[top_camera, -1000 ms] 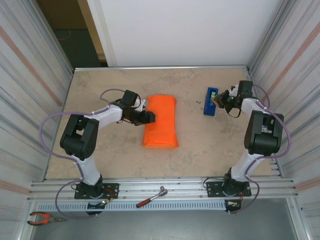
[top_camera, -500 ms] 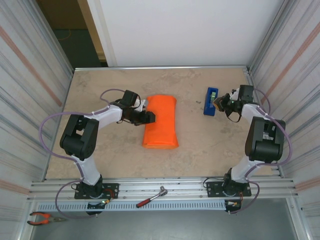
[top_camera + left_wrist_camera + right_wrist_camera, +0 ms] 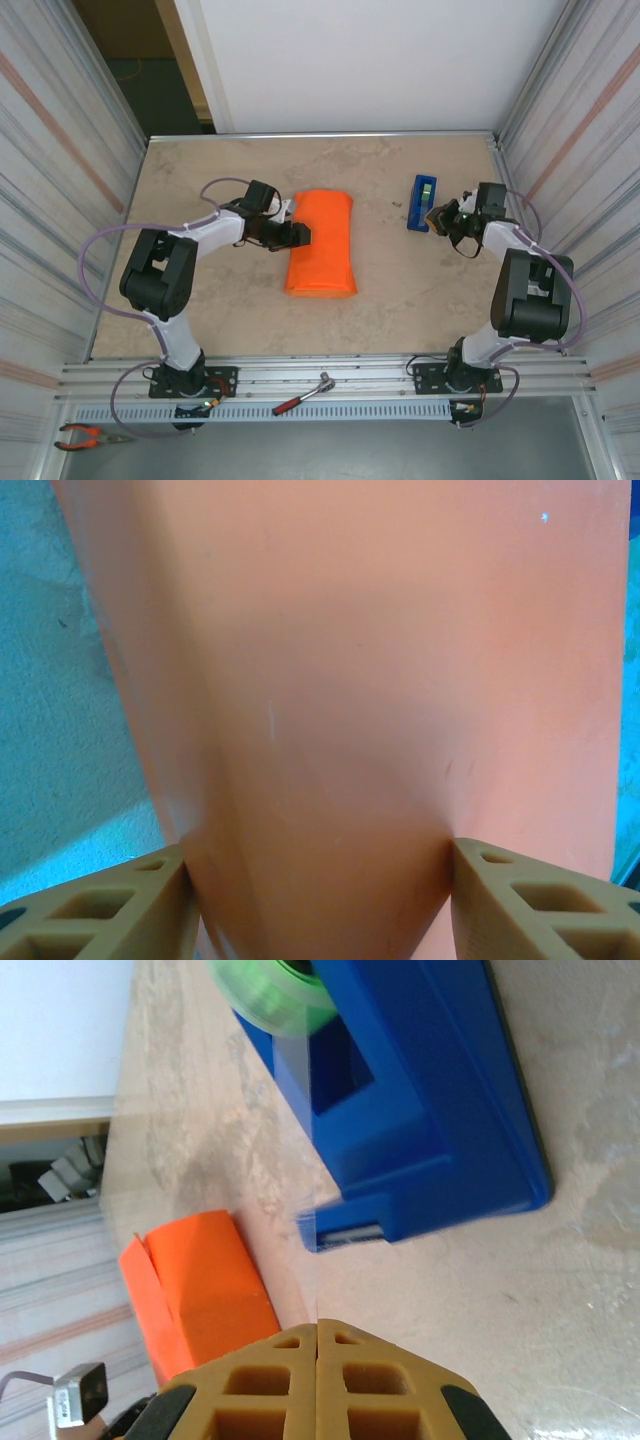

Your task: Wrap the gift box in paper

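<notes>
The orange paper (image 3: 320,243) lies folded into a bundle at the middle of the table, and the gift box is hidden inside it. My left gripper (image 3: 298,235) grips the bundle's left edge. In the left wrist view the paper (image 3: 350,680) bulges between the two fingers (image 3: 150,885), which press it from both sides. My right gripper (image 3: 441,215) sits just right of the blue tape dispenser (image 3: 422,202). In the right wrist view it (image 3: 317,1328) is shut on a clear strip of tape (image 3: 305,1160) running from the green roll (image 3: 270,990).
Striped walls close in both sides of the table. A red-handled wrench (image 3: 303,393) lies on the front rail and pliers (image 3: 85,436) at the lower left corner. Bare tabletop (image 3: 400,280) stretches between the bundle and the tape dispenser.
My right gripper has drawn a little toward the near right, away from the dispenser, with the tape strip between its fingers. The left arm and the bundle have not moved.
</notes>
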